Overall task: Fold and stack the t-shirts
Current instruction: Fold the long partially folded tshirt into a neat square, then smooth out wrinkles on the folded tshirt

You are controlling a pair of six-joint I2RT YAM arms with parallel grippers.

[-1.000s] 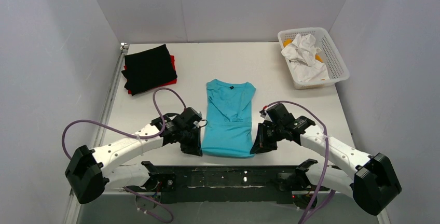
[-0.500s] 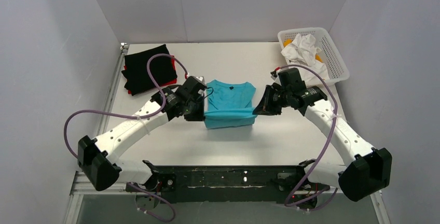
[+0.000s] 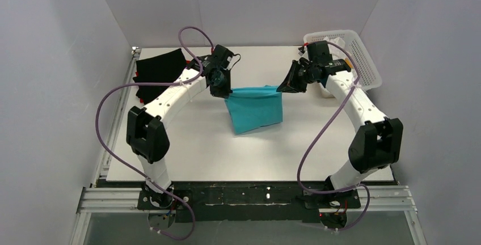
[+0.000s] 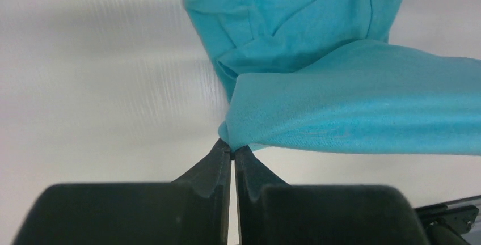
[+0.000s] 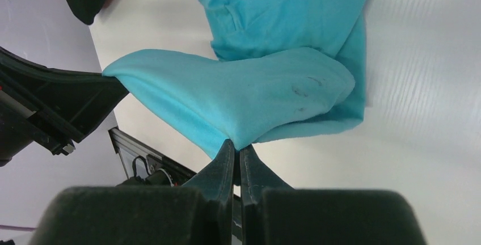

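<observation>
The turquoise t-shirt (image 3: 253,109) hangs doubled over in the middle of the table, its top edge stretched between both grippers and its lower part on the surface. My left gripper (image 3: 225,92) is shut on the shirt's left corner (image 4: 232,143). My right gripper (image 3: 279,88) is shut on the right corner (image 5: 238,144). Both wrist views show the turquoise t-shirt (image 4: 351,103) (image 5: 255,97) draping away from the closed fingertips. A folded black t-shirt (image 3: 160,74) lies on a red one (image 3: 188,63) at the far left corner, partly behind the left arm.
A white mesh basket (image 3: 363,58) stands at the far right corner behind the right arm, with something orange showing inside. Grey walls close in the table on three sides. A metal rail (image 3: 249,197) runs along the near edge.
Both grippers have carried the shirt's near hem up and away from the near edge toward the back of the table, folding it over itself. The arms are now stretched far out.
</observation>
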